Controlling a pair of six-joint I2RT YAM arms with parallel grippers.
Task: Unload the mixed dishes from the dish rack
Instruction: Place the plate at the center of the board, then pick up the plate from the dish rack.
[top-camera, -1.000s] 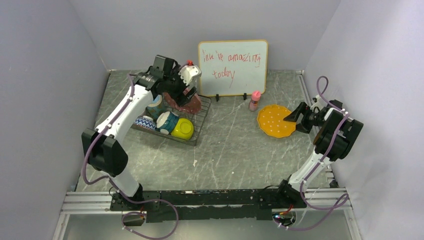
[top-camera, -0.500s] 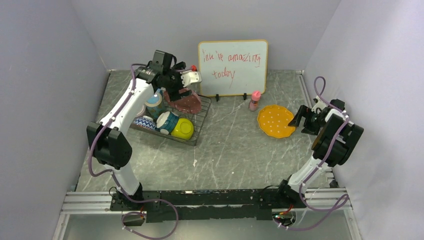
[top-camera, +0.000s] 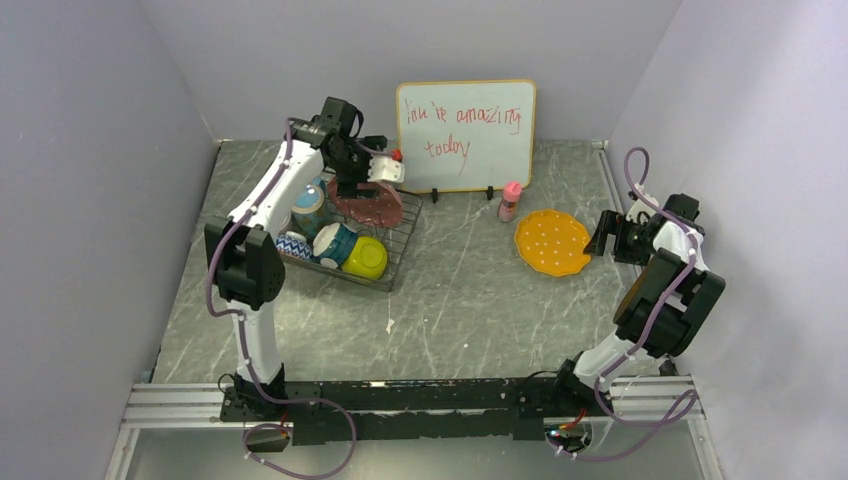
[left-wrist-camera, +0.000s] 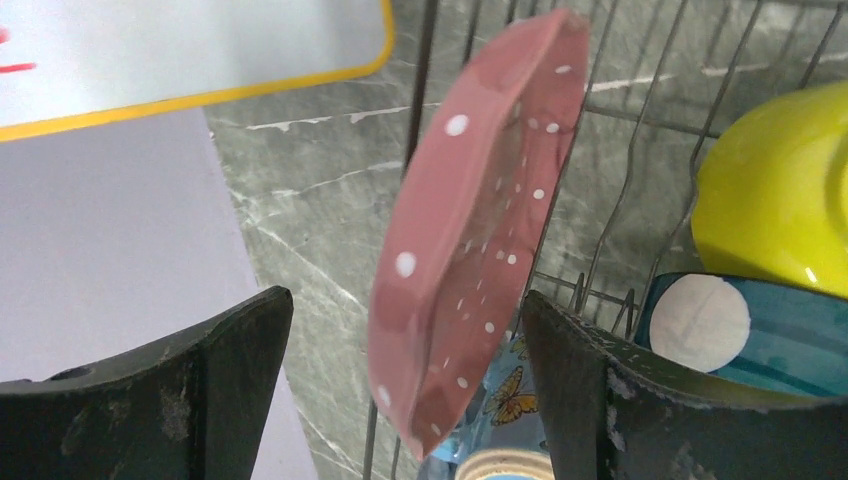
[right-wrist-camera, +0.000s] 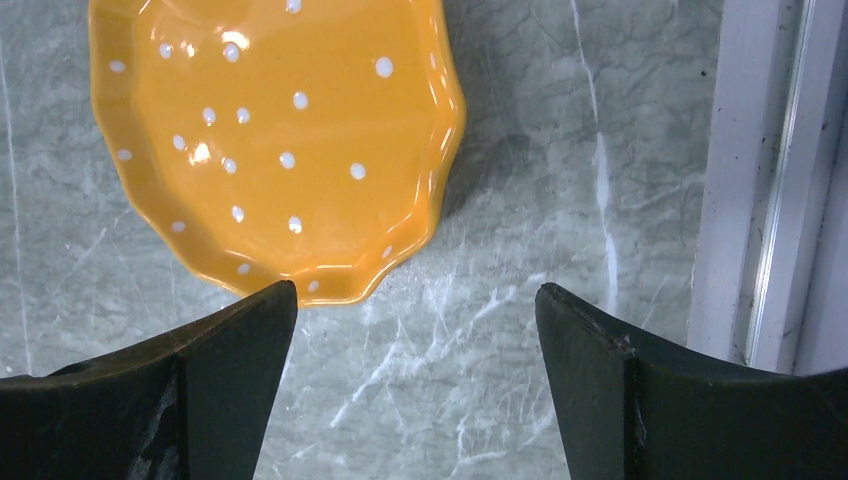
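Observation:
The black wire dish rack (top-camera: 395, 250) stands at the back left. In it the pink speckled plate (top-camera: 367, 203) stands tilted on edge. My left gripper (top-camera: 366, 178) is open, with one jaw on each side of the plate's rim (left-wrist-camera: 470, 230) and a gap at both. The rack also holds a yellow bowl (top-camera: 365, 257), a blue mug (top-camera: 333, 243), a blue-patterned bowl (top-camera: 292, 245) and a butterfly-printed mug (left-wrist-camera: 510, 400). The orange-yellow plate (top-camera: 552, 241) lies flat on the table. My right gripper (top-camera: 603, 237) is open and empty just right of that plate (right-wrist-camera: 270, 140).
A white board with red writing (top-camera: 465, 135) stands behind the rack, close to my left wrist. A small pink bottle (top-camera: 510, 201) stands beside the orange plate. An aluminium rail (right-wrist-camera: 760, 180) and the side wall are close on my right gripper's right.
My left gripper has turned and come down over the pink plate's rim. My right gripper has drawn back to the right, off the orange plate's edge.

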